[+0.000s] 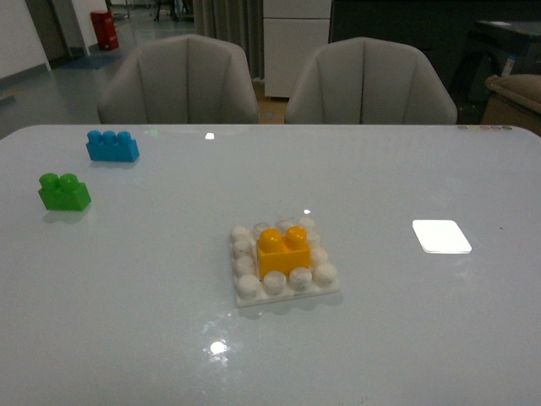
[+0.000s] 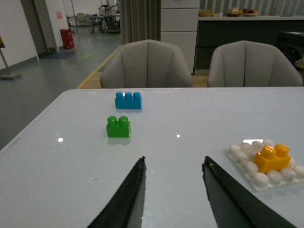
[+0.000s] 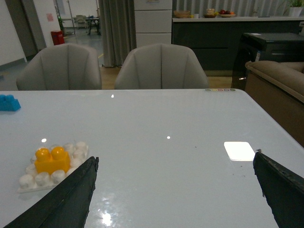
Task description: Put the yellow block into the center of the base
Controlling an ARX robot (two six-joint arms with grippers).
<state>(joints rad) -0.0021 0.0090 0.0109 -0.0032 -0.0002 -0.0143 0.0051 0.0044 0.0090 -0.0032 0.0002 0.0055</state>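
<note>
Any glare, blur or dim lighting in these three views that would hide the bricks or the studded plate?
Front view: small ceiling-light glints on the glossy table, none covering the yellow block or the base; slightly soft focus. Left wrist view: dim, and the left claw reads as dark silhouette. Right wrist view: similar glints, and the right claw is equally dark.

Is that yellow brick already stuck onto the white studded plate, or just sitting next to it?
On it. The yellow brick sits upright in the middle of the plate, white studs ringing it on all sides, no gripper touching it.
</note>
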